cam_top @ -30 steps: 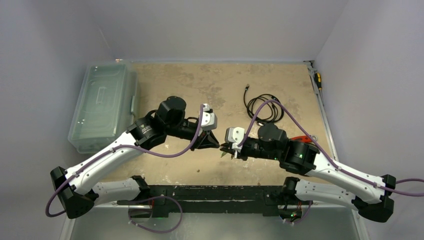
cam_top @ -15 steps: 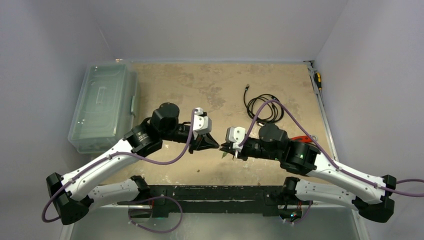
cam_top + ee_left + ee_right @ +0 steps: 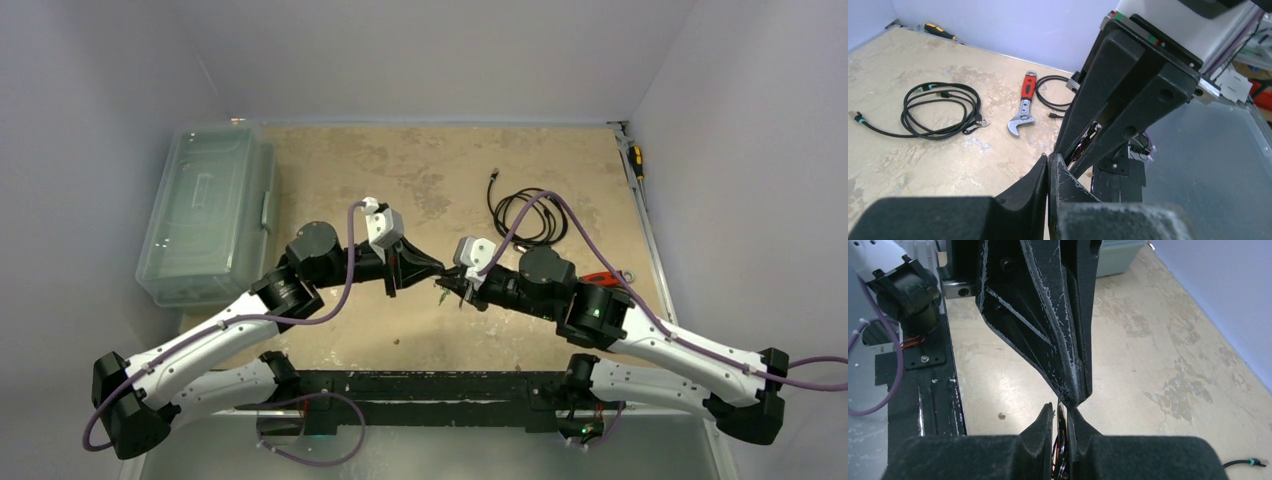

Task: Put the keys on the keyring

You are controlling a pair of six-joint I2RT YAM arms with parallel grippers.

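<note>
Okay, you're mid-handoff, at the threading step. Right gripper [image 3: 447,291] is pinched narrow on the small silver keys with coloured heads [image 3: 1060,442]. Left gripper [image 3: 434,268] is pressed shut, its tip at that gap. I can't make out the pale oval keyring. The next move needs fine tip alignment.

We are seeing a tan tabletop [image 3: 400,160] mottled with grey, a black coiled cable [image 3: 940,107] and a red-handled, silver-headed wrench [image 3: 1024,102]. The screwdriver [image 3: 940,32] is showing yellow and black, the left gripper [image 3: 1075,400] black with white scuffs.
</note>
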